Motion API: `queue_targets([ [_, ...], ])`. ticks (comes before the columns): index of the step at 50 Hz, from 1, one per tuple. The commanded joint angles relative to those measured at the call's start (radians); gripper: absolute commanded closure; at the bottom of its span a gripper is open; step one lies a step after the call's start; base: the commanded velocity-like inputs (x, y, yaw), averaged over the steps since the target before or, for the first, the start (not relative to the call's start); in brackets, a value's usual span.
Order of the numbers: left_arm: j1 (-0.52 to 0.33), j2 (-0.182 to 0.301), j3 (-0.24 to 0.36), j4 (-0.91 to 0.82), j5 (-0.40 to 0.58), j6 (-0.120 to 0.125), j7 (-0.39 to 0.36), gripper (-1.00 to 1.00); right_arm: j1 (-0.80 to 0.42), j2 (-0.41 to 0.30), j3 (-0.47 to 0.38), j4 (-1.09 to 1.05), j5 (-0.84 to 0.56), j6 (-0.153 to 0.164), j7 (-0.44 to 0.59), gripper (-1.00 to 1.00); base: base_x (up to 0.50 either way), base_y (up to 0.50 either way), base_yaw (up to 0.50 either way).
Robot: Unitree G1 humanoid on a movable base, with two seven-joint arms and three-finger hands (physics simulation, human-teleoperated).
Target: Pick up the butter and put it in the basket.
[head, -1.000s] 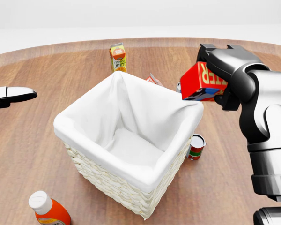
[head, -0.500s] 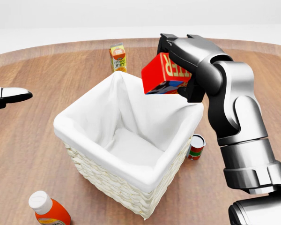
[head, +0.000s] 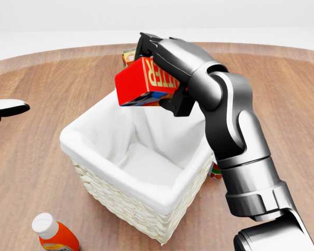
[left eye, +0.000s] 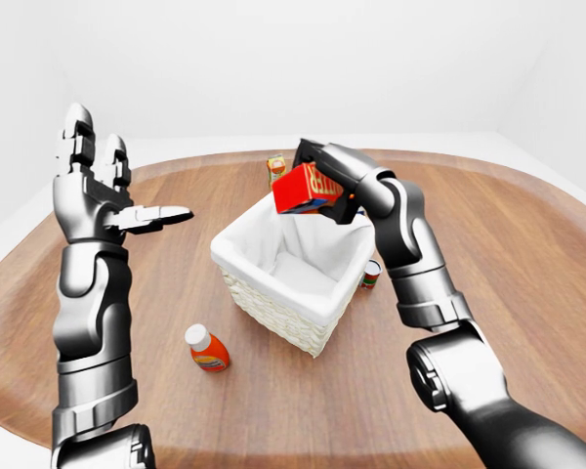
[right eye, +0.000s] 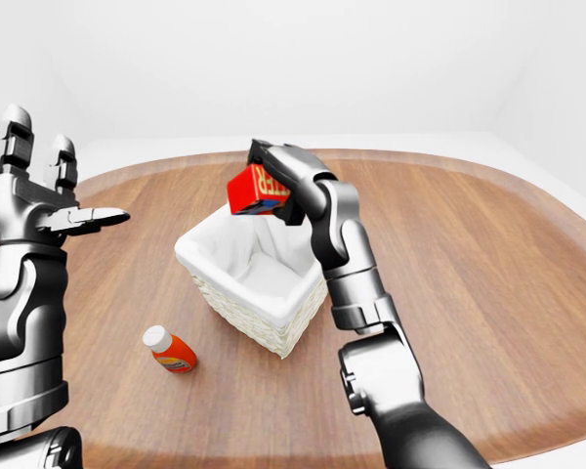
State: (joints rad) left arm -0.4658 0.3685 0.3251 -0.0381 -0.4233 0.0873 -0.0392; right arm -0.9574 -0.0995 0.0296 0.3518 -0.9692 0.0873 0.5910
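Note:
The butter point(head: 144, 83) is a red box with gold letters and a blue underside. My right hand point(head: 162, 68) is shut on it and holds it in the air, tilted, over the upper rim of the basket point(head: 120, 201). The basket is white wicker with a white cloth lining point(head: 146, 162) and nothing shows inside it. My left hand point(left eye: 127, 210) is raised at the left of the left-eye view, fingers spread open and holding nothing, well away from the basket.
An orange bottle with a white cap point(head: 52, 232) stands on the wooden table point(head: 31, 157) below and left of the basket. A juice carton point(left eye: 274, 166) stands behind the basket, mostly hidden by the butter in the head view. A small can point(left eye: 372, 275) stands at the basket's right.
My right arm has carried the butter leftward, from beyond the basket's right corner to above its upper rim. The left hand has slid slightly left in the head view.

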Motion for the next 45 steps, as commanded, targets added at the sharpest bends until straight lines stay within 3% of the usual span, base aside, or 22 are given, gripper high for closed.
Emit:
queue_targets([
  [1,0.004,0.011,0.011,0.012,-0.019,0.000,0.000,-1.00,0.002,0.031,-0.003,0.004,0.154,0.000,-0.110,1.00,0.00,0.00,0.00],
  [22,0.010,0.018,0.014,0.039,-0.033,0.000,-0.002,-1.00,-0.016,0.036,-0.049,0.150,0.517,0.000,-0.368,1.00,0.00,0.00,0.00],
  [45,0.013,0.019,0.015,0.063,-0.034,0.000,-0.009,-1.00,0.001,0.066,-0.032,0.300,0.718,0.000,-0.490,1.00,0.00,0.00,0.00],
])
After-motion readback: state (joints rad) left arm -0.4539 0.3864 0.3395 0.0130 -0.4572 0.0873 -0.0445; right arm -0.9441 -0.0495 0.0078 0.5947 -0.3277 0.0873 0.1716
